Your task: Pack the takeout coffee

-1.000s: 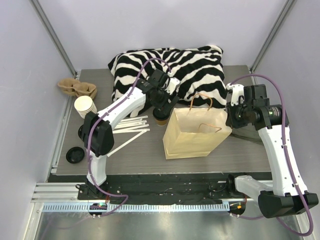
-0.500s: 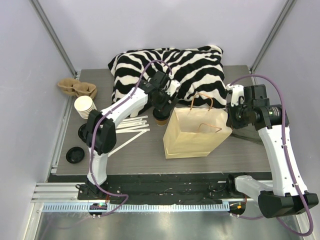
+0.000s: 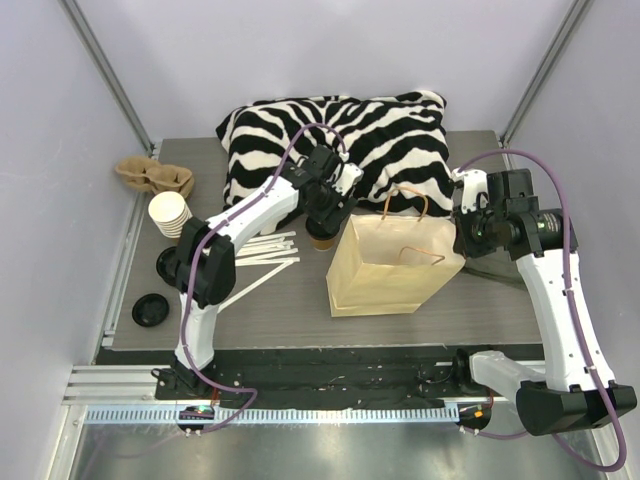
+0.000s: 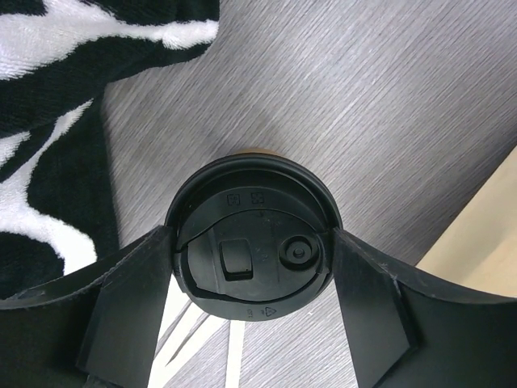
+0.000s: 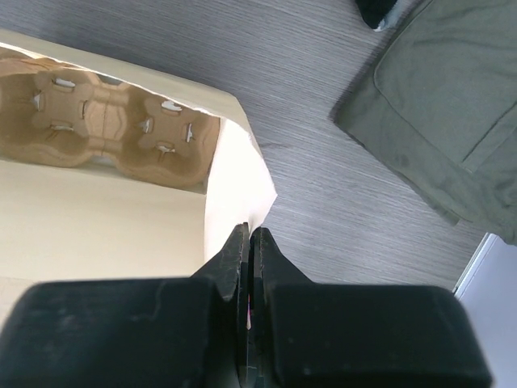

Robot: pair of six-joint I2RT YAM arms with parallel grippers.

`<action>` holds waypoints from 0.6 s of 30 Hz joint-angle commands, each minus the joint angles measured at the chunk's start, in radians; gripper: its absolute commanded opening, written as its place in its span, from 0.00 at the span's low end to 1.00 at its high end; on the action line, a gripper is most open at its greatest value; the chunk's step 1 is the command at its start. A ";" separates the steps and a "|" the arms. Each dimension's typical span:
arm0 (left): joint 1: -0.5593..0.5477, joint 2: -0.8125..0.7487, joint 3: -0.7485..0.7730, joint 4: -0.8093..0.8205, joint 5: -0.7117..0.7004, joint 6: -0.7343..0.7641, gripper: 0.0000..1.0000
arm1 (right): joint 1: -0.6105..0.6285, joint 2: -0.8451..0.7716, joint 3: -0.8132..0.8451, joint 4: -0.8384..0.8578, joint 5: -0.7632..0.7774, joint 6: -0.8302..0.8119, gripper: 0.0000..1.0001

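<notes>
1. Top view: you are at the pick-up step. The takeout coffee, a small brown kraft paper cup under a round black plastic lid, stands near the middle of the grey wood-grain bench. It is just beside the open tan paper bag. The left gripper is over the cup, and the right gripper is at the bag's right rim.
2. Left wrist view: the black fingers stand wide, one each side of the lid, touching its rim. That looks like a grasp. Next, lift straight up, then carry the cup over the bag's mouth.
3. Right wrist view: the gripper is clenched on the bag's rim. A moulded pulp cup carrier lies inside, so aim for a pocket.
</notes>
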 commanded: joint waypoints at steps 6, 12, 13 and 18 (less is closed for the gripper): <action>-0.004 -0.002 -0.047 0.022 -0.018 0.024 0.67 | -0.003 0.016 0.045 -0.020 -0.017 -0.016 0.01; -0.006 -0.067 -0.060 0.016 0.002 0.030 0.42 | -0.002 0.003 0.074 -0.011 -0.084 -0.030 0.01; -0.004 -0.073 -0.058 0.010 0.010 0.032 0.40 | -0.003 0.006 0.077 -0.011 -0.092 -0.036 0.01; -0.006 -0.126 -0.040 -0.043 0.034 0.040 0.35 | -0.003 0.005 0.076 -0.014 -0.137 -0.056 0.01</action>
